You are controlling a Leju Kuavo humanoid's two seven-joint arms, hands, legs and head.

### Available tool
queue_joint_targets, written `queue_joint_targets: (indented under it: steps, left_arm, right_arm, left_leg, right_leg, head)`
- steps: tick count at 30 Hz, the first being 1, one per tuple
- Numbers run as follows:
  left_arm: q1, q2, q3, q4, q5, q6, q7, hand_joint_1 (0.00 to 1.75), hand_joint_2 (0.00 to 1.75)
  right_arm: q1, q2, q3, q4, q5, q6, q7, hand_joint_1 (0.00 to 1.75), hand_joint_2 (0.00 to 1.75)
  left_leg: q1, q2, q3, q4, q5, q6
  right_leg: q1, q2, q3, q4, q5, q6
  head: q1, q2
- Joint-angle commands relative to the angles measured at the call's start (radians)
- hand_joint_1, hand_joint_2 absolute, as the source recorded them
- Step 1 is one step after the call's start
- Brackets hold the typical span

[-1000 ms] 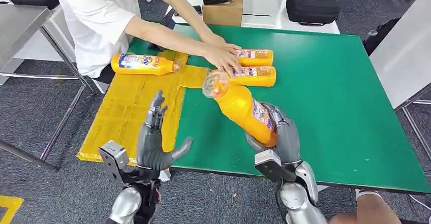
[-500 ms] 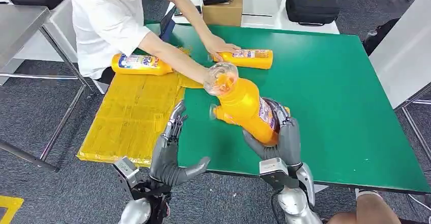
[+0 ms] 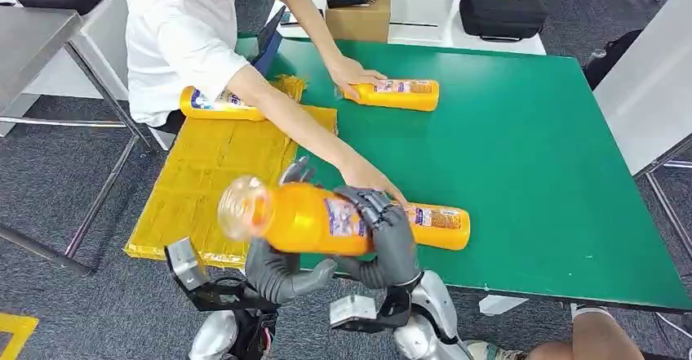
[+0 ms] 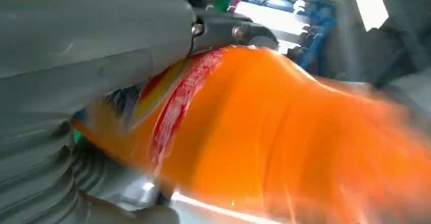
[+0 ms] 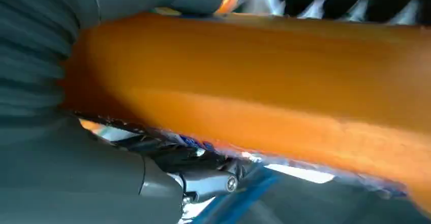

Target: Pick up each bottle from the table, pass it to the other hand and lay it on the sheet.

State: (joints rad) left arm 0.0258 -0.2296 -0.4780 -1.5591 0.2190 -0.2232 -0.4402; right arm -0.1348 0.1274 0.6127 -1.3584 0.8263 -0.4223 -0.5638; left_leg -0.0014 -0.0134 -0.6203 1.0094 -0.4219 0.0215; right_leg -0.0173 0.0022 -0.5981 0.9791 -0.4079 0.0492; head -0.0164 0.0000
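Observation:
My right hand (image 3: pixel 385 233) grips an orange bottle (image 3: pixel 306 219) by its labelled body and holds it level in the air, clear cap end pointing left over the yellow sheet's (image 3: pixel 204 188) near corner. My left hand (image 3: pixel 273 268) is spread behind and under this bottle, fingers upright, thumb below it. Up close, the bottle (image 4: pixel 305 148) lies against the left hand (image 4: pixel 76 56), and the right hand (image 5: pixel 51 173) wraps the bottle (image 5: pixel 264 82). A second bottle (image 3: pixel 436 219) lies on the green table (image 3: pixel 538 156) under a person's hand (image 3: pixel 367 179). A third bottle (image 3: pixel 398 94) lies farther back. One more bottle (image 3: pixel 214 104) rests on the sheet.
A person in a white shirt (image 3: pixel 184 33) leans over the table's far left, one arm across the sheet, the other hand on the far bottle. A cardboard box (image 3: pixel 357 19) and a black case (image 3: pixel 499 7) stand behind. A grey table (image 3: pixel 649 82) is at the left.
My right hand swung the bottle from upright-tilted to level and leftward, in front of my left hand. The person slid one bottle forward to the table's near side.

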Motion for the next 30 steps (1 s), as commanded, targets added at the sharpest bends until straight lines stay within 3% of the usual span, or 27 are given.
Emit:
queue_joint_targets:
  steps: [1, 4, 12, 13, 14, 15, 16, 17, 20, 21, 30]
  left_arm:
    - [-0.062, 0.043, -0.064, 0.095, 0.041, -0.066, 0.041, 0.0, 1.75]
    - [-0.07, 0.038, -0.064, 0.121, 0.08, -0.08, 0.065, 0.0, 1.75]
    - [-0.083, 0.028, -0.053, 0.126, -0.002, -0.006, 0.03, 0.0, 1.75]
    - [-0.083, 0.028, -0.05, 0.124, 0.002, -0.008, 0.028, 1.61, 1.75]
    - [-0.084, 0.028, -0.047, 0.124, 0.012, -0.015, 0.025, 1.75, 1.75]
    - [-0.083, 0.027, -0.042, 0.126, 0.022, -0.019, 0.027, 1.75, 1.75]
    - [-0.082, 0.026, -0.039, 0.126, 0.024, -0.018, 0.026, 1.75, 1.75]
    - [-0.077, 0.022, -0.027, 0.126, 0.043, -0.02, 0.025, 1.75, 1.75]
    - [-0.078, 0.018, -0.012, 0.131, 0.106, -0.053, 0.034, 1.75, 1.75]
    - [-0.082, 0.015, -0.01, 0.137, 0.128, -0.064, 0.038, 1.75, 1.75]
    - [-0.132, -0.028, 0.064, 0.236, 0.285, -0.062, 0.073, 1.75, 1.75]
  right_arm:
    - [-0.078, -0.035, 0.134, 0.129, 0.032, -0.043, -0.009, 1.75, 1.75]
    - [-0.082, -0.04, 0.144, 0.122, 0.045, -0.091, -0.008, 1.75, 1.75]
    - [-0.077, -0.049, 0.168, 0.096, 0.01, -0.058, -0.02, 1.75, 1.75]
    - [-0.078, -0.049, 0.172, 0.101, 0.01, -0.056, -0.02, 1.75, 1.75]
    - [-0.08, -0.048, 0.174, 0.107, 0.008, -0.052, -0.018, 1.64, 1.75]
    - [-0.077, -0.044, 0.17, 0.109, 0.0, -0.05, -0.015, 1.36, 1.75]
    - [-0.074, -0.042, 0.166, 0.109, -0.011, -0.042, -0.012, 0.84, 1.75]
    - [-0.064, -0.036, 0.157, 0.1, -0.038, -0.03, -0.01, 0.0, 1.75]
    - [-0.047, -0.041, 0.158, 0.067, -0.058, -0.027, -0.028, 0.0, 1.75]
    - [-0.046, -0.048, 0.163, 0.056, -0.062, -0.027, -0.04, 0.0, 0.0]
    - [0.022, -0.077, 0.08, -0.158, -0.109, -0.045, -0.061, 0.0, 0.0]
  left_leg:
    - [0.0, 0.001, 0.005, -0.002, -0.001, -0.001]
    - [0.0, 0.001, 0.005, -0.002, -0.001, -0.001]
    - [0.001, 0.001, 0.006, -0.001, -0.002, -0.001]
    - [0.001, 0.001, 0.005, -0.001, -0.002, -0.001]
    - [0.001, 0.001, 0.006, -0.001, -0.002, -0.001]
    - [0.001, 0.001, 0.006, -0.001, -0.002, -0.001]
    - [0.001, 0.001, 0.005, -0.001, -0.002, -0.001]
    - [0.001, 0.001, 0.004, -0.001, -0.001, -0.001]
    - [0.0, 0.001, 0.003, -0.001, -0.001, -0.001]
    - [0.0, 0.0, 0.002, -0.001, -0.001, -0.001]
    - [0.001, -0.002, 0.004, 0.0, -0.002, -0.001]
  right_leg:
    - [0.001, 0.0, 0.005, -0.002, -0.001, -0.002]
    - [0.001, 0.0, 0.005, -0.002, -0.001, -0.002]
    - [0.001, 0.0, 0.005, -0.001, -0.002, -0.002]
    - [0.001, 0.0, 0.005, -0.001, -0.001, -0.002]
    - [0.001, 0.0, 0.006, -0.001, -0.002, -0.002]
    - [0.001, 0.0, 0.006, -0.001, -0.002, -0.002]
    - [0.001, 0.0, 0.005, -0.001, -0.001, -0.002]
    - [0.001, 0.0, 0.004, -0.001, -0.001, -0.002]
    - [0.0, 0.0, 0.003, -0.001, -0.001, -0.001]
    - [0.0, 0.0, 0.002, -0.001, 0.0, -0.001]
    - [0.001, -0.003, 0.005, 0.0, -0.002, -0.002]
  head:
    - [0.0, 0.0]
    - [0.0, 0.0]
    - [0.0, 0.0]
    - [0.0, 0.0]
    - [-0.001, 0.0]
    - [0.0, 0.0]
    - [-0.001, 0.0]
    - [0.0, 0.0]
    - [-0.001, 0.0]
    - [0.0, 0.0]
    - [-0.001, 0.0]
